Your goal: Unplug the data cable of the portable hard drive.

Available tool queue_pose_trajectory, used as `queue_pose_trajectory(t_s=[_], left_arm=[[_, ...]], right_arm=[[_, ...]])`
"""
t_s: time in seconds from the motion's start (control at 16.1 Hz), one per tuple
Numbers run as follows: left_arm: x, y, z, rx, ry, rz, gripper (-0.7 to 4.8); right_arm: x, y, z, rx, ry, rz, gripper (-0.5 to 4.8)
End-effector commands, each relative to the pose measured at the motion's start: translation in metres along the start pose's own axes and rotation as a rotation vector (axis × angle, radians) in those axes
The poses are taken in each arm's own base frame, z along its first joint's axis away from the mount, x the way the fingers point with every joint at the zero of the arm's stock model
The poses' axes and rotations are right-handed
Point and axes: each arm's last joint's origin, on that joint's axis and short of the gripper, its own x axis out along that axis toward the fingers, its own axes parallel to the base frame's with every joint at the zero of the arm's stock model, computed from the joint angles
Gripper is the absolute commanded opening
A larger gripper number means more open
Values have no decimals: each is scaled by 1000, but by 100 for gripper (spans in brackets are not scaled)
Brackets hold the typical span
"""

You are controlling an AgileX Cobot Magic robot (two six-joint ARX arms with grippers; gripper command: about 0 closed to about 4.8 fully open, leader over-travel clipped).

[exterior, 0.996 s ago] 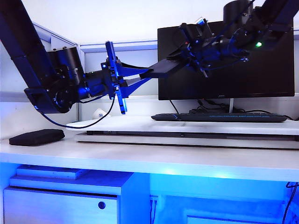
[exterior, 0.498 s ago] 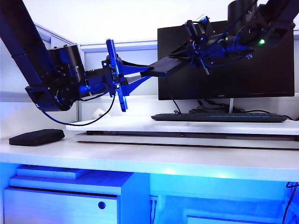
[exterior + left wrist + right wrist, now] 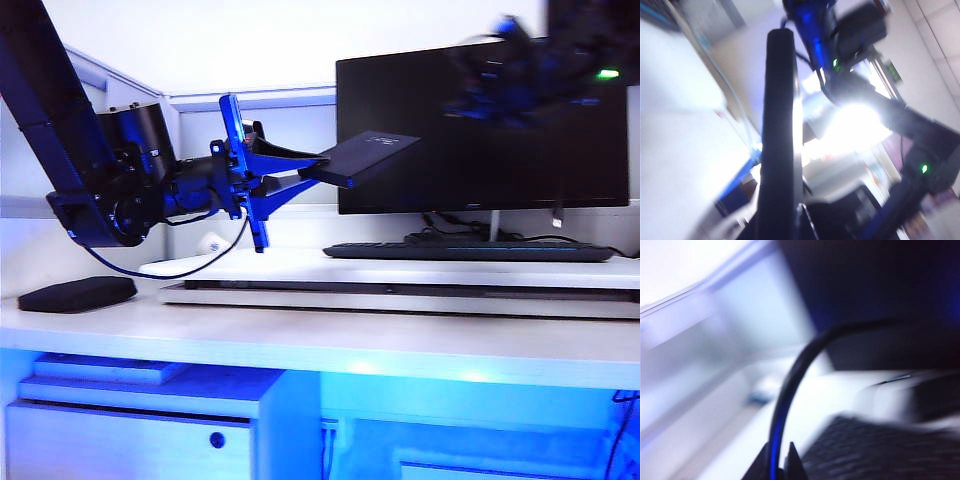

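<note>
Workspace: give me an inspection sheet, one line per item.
Surface: white desk, raised board on it.
Job's things: hard drive held in the air before the monitor; cable in the right jaws, apart from the drive.
Clutter: black pouch, keyboard.
Grippers: left gripper shut on the drive; right gripper, blurred, up by the monitor's top corner, shut on the cable.
Cables: monitor cords behind the keyboard.
Surroundings: partition wall, drawers below.
</note>
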Motion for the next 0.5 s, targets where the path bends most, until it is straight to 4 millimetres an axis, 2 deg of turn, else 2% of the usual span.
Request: queue_pose_trajectory(t_s=[0.06, 0.37, 0.5], left_arm=[[-4, -5, 6, 38, -28, -1, -6], [-5, -2, 7, 12, -89, 23, -6], [-8, 6, 10, -12, -209, 87, -6]], right_arm=[[0, 3, 6, -27, -38, -9, -5], [-5, -14, 9, -85, -68, -109, -5], [-8, -29, 4, -67, -37, -155, -5]])
